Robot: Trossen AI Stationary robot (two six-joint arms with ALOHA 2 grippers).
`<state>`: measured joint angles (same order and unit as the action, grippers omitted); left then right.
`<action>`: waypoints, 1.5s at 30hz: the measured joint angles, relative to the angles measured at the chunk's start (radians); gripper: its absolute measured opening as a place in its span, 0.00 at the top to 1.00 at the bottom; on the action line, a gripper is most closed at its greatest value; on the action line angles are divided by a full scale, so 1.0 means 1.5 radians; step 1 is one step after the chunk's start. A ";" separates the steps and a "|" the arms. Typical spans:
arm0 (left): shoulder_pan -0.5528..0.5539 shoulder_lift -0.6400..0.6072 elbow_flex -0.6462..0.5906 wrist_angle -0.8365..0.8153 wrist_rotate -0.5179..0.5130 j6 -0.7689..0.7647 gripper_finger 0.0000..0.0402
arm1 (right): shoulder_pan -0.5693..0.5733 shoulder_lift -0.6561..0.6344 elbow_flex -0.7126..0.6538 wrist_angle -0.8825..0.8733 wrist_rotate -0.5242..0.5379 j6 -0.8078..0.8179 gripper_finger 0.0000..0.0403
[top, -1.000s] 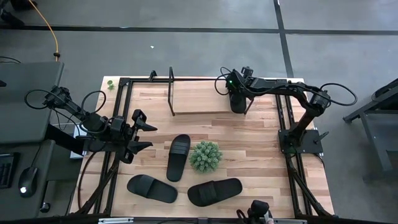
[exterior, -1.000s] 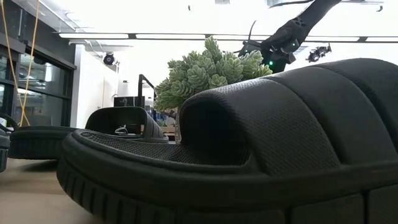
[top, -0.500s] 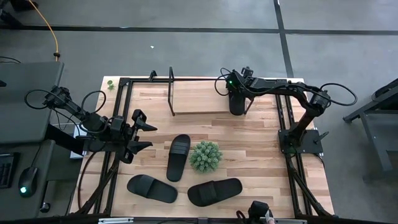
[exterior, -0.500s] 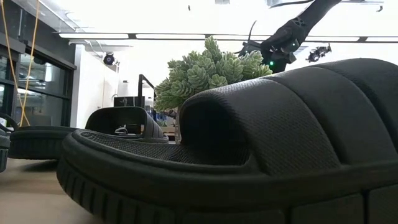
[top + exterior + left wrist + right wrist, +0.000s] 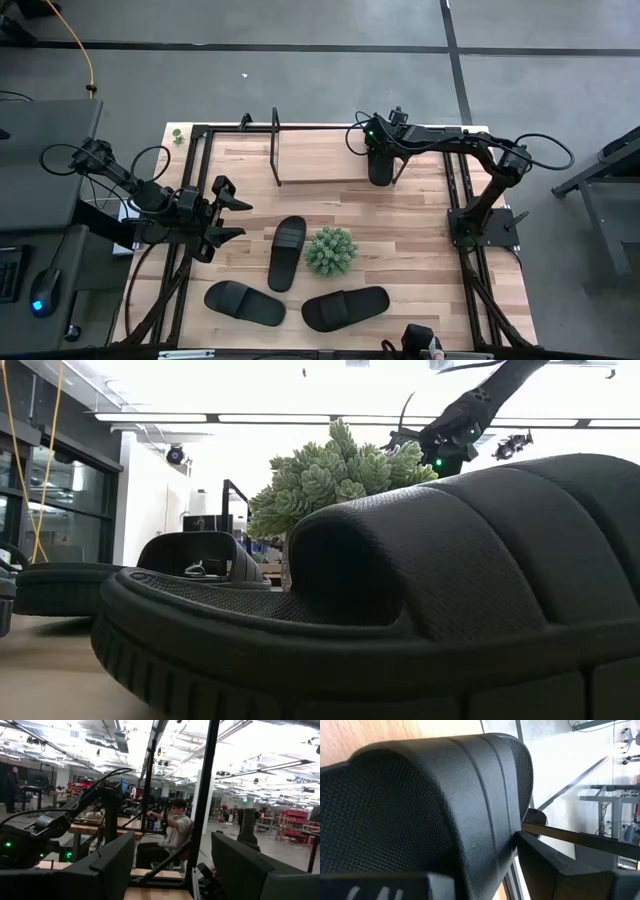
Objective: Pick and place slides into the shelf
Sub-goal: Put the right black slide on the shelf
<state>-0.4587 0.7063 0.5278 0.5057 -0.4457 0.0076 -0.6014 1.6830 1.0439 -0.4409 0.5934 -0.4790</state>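
Note:
Three black slides lie sole-down on the wooden table: one (image 5: pixel 287 252) beside the green plant, two (image 5: pixel 244 303) (image 5: pixel 345 308) near the near edge. The nearest of them (image 5: pixel 400 610) fills the low view. A fourth slide (image 5: pixel 379 165) is in my right gripper (image 5: pixel 380 150), which is opening to release it over the right end of the shelf (image 5: pixel 320 160) at the far side. My left gripper (image 5: pixel 232 218) hovers open at the table's left edge, away from every slide. In the left wrist view its fingers (image 5: pixel 115 865) stand wide apart, holding nothing. My right gripper is letting go of the slide's ribbed strap (image 5: pixel 490 820), coming at it from above. One finger (image 5: pixel 375 887) sits on the hollow side under the strap and the other (image 5: pixel 560 870) on its outer side. I cannot tell whether the slide touches the shelf board.
A round green spiky plant (image 5: pixel 331 251) stands mid-table between the slides. The shelf's black hoop frame (image 5: pixel 275 145) rises at its left end. A black metal frame (image 5: pixel 190 180) runs round the table. A person (image 5: pixel 175 835) sits in the room beyond.

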 joint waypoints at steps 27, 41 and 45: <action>0.000 0.000 0.000 0.001 0.000 0.009 0.39 | 0.038 -0.006 0.000 -0.038 0.035 0.020 0.67; 0.000 0.000 0.000 0.001 0.000 0.009 0.39 | 0.038 -0.006 0.000 -0.042 0.023 0.030 0.67; 0.000 0.000 0.000 0.001 0.000 0.009 0.39 | 0.038 -0.006 0.001 -0.042 0.020 0.033 0.67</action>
<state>-0.4587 0.7067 0.5278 0.5072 -0.4458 0.0216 -0.5449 1.6733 1.0454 -0.5041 0.6240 -0.4297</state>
